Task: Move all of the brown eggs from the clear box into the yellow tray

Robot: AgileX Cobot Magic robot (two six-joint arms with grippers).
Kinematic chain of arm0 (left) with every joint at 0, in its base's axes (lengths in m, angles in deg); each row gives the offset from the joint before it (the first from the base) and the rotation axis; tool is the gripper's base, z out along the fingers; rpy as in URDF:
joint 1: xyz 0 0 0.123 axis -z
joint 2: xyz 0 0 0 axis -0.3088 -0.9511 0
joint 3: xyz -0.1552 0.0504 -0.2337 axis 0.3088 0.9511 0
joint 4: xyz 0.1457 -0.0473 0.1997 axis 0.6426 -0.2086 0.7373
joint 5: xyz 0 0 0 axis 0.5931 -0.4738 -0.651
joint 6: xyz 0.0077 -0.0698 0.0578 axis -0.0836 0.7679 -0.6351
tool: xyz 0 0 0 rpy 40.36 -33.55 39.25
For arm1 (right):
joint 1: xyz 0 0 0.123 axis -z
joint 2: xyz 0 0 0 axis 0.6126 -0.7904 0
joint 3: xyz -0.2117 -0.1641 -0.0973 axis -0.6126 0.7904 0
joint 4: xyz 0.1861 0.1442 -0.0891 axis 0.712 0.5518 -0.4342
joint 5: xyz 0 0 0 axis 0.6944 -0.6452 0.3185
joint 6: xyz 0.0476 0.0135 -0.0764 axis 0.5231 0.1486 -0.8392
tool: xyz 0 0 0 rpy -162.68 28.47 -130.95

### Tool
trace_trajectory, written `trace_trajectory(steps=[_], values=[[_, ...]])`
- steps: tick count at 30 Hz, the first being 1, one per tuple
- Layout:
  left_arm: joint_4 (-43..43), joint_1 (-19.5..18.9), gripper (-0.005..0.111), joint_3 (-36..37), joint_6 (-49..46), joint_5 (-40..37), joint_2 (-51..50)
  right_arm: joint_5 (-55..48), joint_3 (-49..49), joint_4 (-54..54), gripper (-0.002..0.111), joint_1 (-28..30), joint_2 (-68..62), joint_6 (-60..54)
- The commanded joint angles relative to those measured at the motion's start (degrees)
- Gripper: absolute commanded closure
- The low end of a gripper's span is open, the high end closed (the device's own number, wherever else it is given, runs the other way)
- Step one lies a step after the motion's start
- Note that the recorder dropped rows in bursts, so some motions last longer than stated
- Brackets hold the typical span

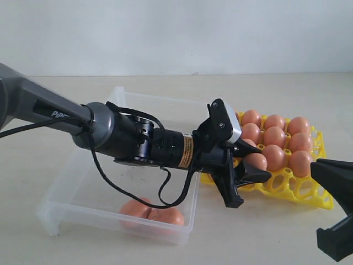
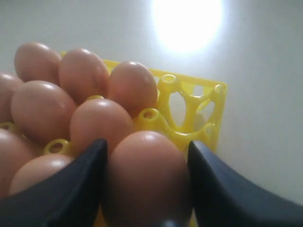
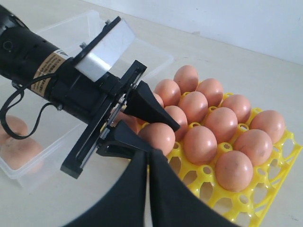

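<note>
My left gripper [image 1: 260,164] reaches from over the clear box [image 1: 71,187] to the near left edge of the yellow tray [image 1: 309,190]. It is shut on a brown egg [image 2: 147,179], with one dark finger on each side of it, and the egg sits low at an edge cup. Several more brown eggs [image 1: 276,146] fill the tray's far cups [image 3: 213,118]. Other eggs [image 1: 149,212] lie in the near corner of the clear box [image 3: 156,52]. My right gripper [image 3: 149,153] is shut and empty, hovering near the tray's front.
The tray's front cups [image 3: 265,189] are open yellow lattice. The left arm's black cable [image 1: 138,193] loops down over the box. Bare tabletop [image 1: 265,232] lies in front of the tray and box.
</note>
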Motion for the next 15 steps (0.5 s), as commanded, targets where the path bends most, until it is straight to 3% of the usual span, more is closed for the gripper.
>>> trace_trajectory(steps=[1,15], values=[[-0.9,-0.3,0.103,-1.0,-0.6,-1.3,-0.4,0.2,-0.4,-0.1,0.108,0.2,0.3,-0.2],[-1.8,-0.3,0.103,-1.3,-2.4,0.9,-2.9,0.3,-0.4,-0.1,0.108,0.2,0.3,-0.3]])
